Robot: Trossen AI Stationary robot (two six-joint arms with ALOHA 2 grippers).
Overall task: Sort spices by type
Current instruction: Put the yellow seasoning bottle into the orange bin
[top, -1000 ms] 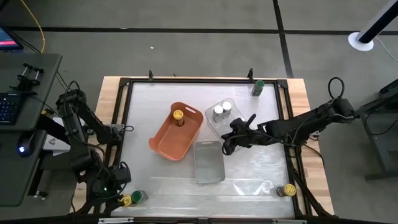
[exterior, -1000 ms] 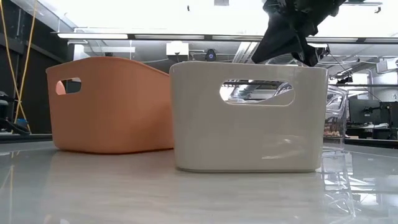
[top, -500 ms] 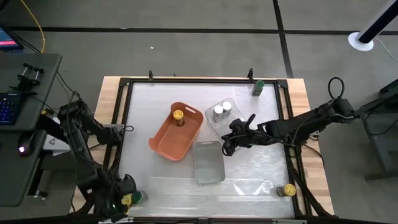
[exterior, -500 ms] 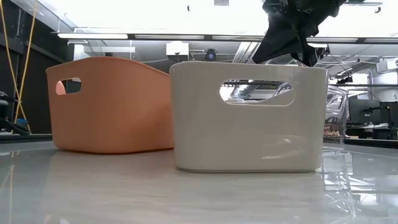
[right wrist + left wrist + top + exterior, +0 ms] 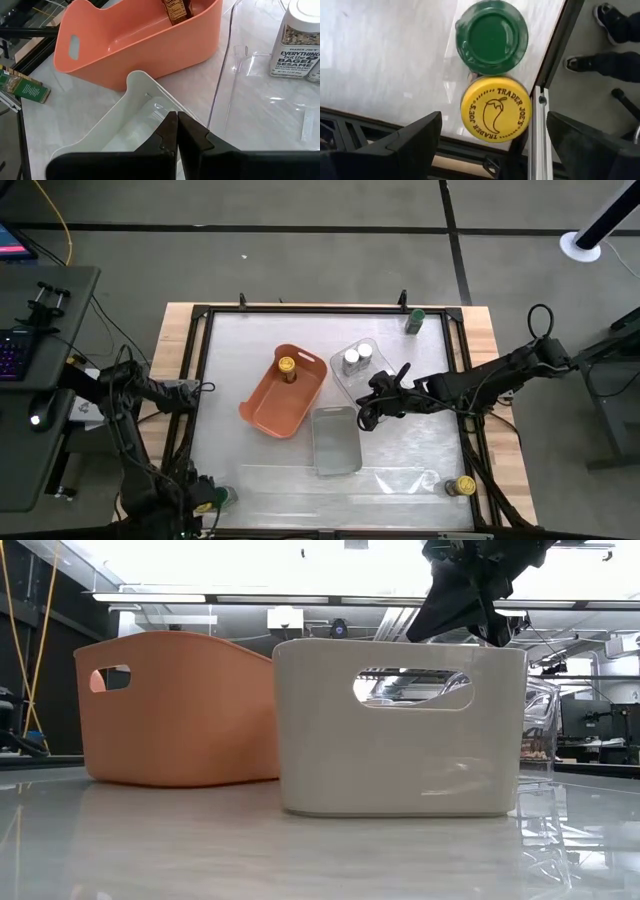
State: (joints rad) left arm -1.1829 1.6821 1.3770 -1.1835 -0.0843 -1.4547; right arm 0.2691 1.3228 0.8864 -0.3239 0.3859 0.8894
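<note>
The left hand [image 5: 490, 145] is held wide open above the near left corner of the tabletop [image 5: 400, 460], and nothing is gripped by it. Directly beneath it, between its two dark fingers [image 5: 410, 145], a yellow-lidded jar [image 5: 496, 109] is seen from above, its lid printed with a pepper drawing. A green-lidded jar [image 5: 492, 36] stands touching it on the side farther from the tabletop's edge. In the high view the same pair [image 5: 215, 497] is found beside the left frame rail, with the left arm bent over it.

The right hand [image 5: 366, 416] is closed completely, with its fingers pressed together, and nothing is held in it. It is poised above the far end of the grey tray [image 5: 336, 440], close to the clear tray [image 5: 352, 380]. In the right wrist view the shut fingertips [image 5: 176, 131] are seen over the grey tray's pale rim [image 5: 145, 82].

Two white-lidded jars [image 5: 357, 357] are standing in the clear tray; one is labelled as bagel sesame seasoning [image 5: 297, 37]. Another yellow-lidded jar [image 5: 287, 367] is stood in the far end of the orange tray [image 5: 270, 410], which lies just left of the grey tray. A green-lidded jar [image 5: 414, 320] is placed at the far right corner, and a yellow-lidded jar [image 5: 464, 486] at the near right corner, both well apart from the trays.
</note>
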